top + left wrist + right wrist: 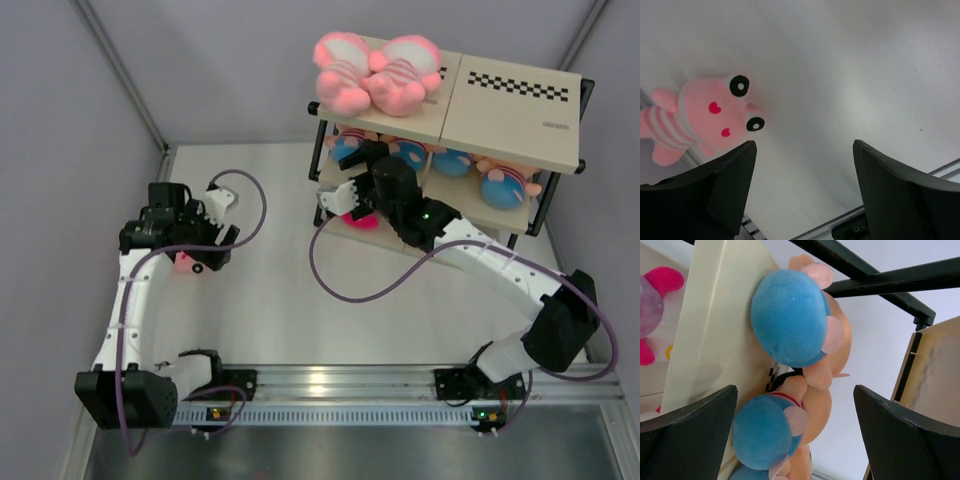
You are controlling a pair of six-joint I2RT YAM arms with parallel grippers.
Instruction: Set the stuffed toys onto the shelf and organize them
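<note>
1. Left wrist view: the left gripper (802,147) stands open and holds nothing. A pink striped plush toy (710,117) lies at mid-left of the frame, just above the lower-left finger.
2. Right wrist view: the right gripper (795,390) is spread wide, empty, facing blue-shirted toys (787,322) on the shelf (715,315).
3. Surroundings: white table (270,300), lilac walls (60,100).

Your left arm (125,300) rises along the left side of the frame, wrist bent over, and your left pincer (802,192) points downward with jaws wide apart. Your right arm (490,262) stretches from lower right toward upper centre, your right pincer (795,435) spread wide, gripping nothing.
</note>
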